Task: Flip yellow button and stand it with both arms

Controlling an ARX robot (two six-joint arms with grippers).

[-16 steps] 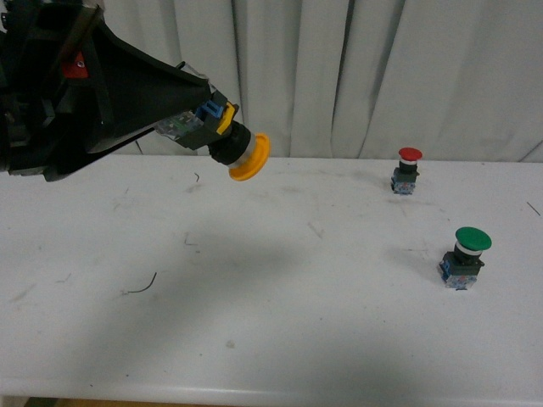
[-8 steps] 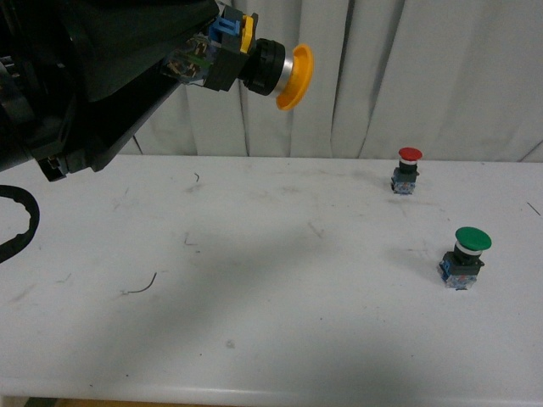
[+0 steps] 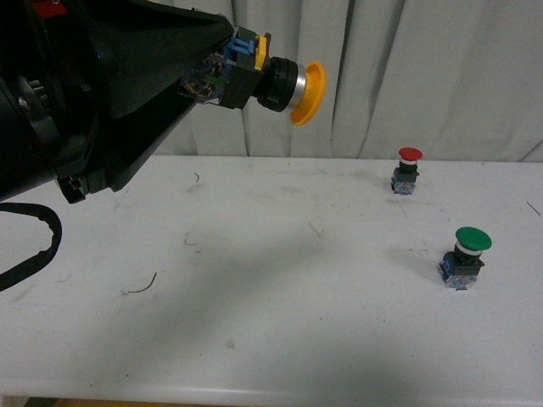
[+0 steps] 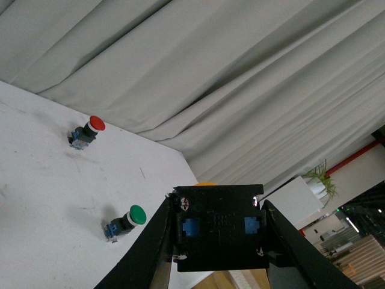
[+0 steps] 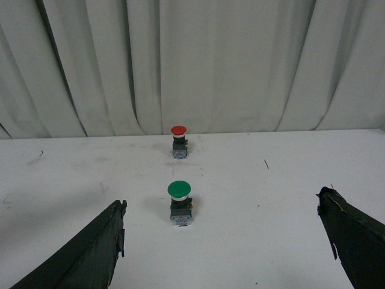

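- Your left end effector is closed on the yellow button, gripping it by the dark, blue-trimmed contact block.
- In the front view the button hangs high over the left part of the surface, in front of the curtain, well clear of the top below.
- It lies nearly level. The yellow cap points to the right and tips slightly down, and the black collar and silver ring show just outside the fingertips.
- The cap and collar stick out beyond the end effector; only the block sits between the fingers.
- In the left wrist view the back of the block, with two blue inserts, fills the gap between the two black fingers and touches both. A sliver of yellow cap peeks past its far edge.
- Your right end effector shows only in its own wrist view. Its fingers are spread wide apart with nothing held between them.
- The right end effector is well above the surface, and the yellow button does not show in its view.
- The green button stands upright, cap up, on the right side of the surface. In the right wrist view it sits out ahead of the open fingers.
- The red button stands upright farther back, near the curtain, well apart from the green one.
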